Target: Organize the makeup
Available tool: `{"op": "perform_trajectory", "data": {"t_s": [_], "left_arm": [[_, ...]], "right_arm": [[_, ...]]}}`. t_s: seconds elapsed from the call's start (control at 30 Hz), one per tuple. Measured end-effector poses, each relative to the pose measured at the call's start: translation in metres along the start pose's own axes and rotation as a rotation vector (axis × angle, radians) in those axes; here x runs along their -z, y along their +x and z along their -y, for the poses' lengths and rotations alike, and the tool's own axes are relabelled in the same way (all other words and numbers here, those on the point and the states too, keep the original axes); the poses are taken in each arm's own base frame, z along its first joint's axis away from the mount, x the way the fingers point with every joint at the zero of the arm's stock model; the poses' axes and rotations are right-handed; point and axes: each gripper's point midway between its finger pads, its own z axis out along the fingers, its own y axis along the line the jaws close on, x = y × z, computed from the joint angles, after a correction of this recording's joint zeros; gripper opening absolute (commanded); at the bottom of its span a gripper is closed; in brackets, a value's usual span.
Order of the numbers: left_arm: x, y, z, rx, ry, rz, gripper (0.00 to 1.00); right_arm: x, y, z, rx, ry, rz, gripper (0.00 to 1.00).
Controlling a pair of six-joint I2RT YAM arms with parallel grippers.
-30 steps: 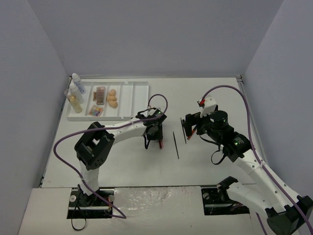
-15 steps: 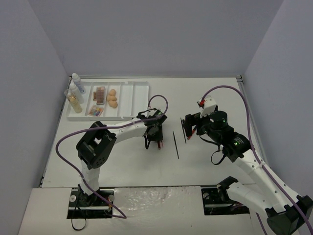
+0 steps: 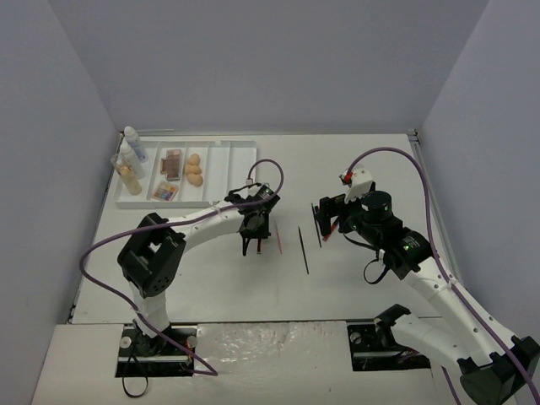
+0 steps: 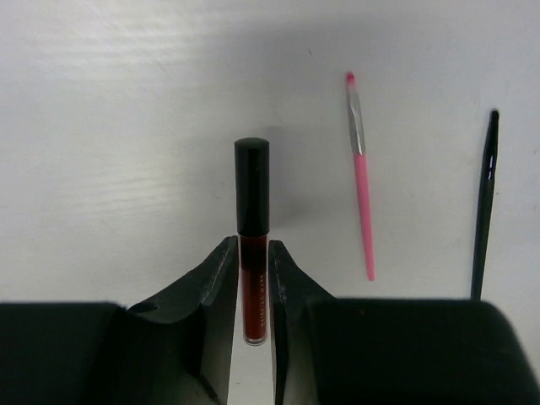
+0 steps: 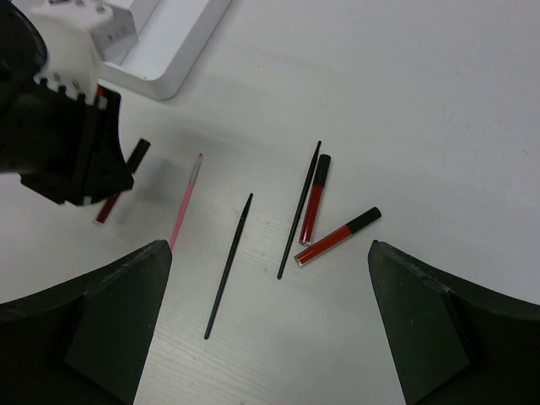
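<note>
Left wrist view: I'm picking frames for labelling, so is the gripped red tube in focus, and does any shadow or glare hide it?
Left wrist view: the red tube is sharp, with a soft grey shadow on the table around it and no glare. Right wrist view: the right fingers are dark and soft-edged.

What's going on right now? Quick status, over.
Left end effector shut on a red lip gloss. Right end effector open, empty. Pink brush, two black pencils, two more lip glosses loose on the table. Nothing between it and the tray.
</note>
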Motion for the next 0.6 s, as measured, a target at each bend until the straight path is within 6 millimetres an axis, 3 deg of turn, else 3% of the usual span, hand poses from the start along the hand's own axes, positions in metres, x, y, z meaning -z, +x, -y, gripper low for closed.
{"op": "perform_trajectory", "data": {"t_s": [0.07,0.13,0.37,0.5,0.6], "left_arm": [[0.011,-0.02,-0.013,-0.008,-0.003,0.038,0.0],[0.022,-0.052,-0.032,0.005,-0.006,0.086,0.0],[0.049,-0.203,-0.122,0.085,-0.046,0.321,0.0],[0.028,-0.253,-0.158,0.087,-0.073,0.366,0.0],[-0.005,-0.266,-0.167,0.06,-0.071,0.339,0.02]], "right_arm": [[-0.001,0.001,0.0,0.0,0.001,-0.006,1.0],[-0.004,0.004,0.0,-0.003,0.002,-0.019,1.0],[-0.016,0.017,0.005,-0.064,0.049,-0.072,0.98],[-0.029,0.031,0.018,-0.143,0.13,-0.126,0.91],[-0.037,0.043,0.026,-0.196,0.189,-0.172,0.9]]}}
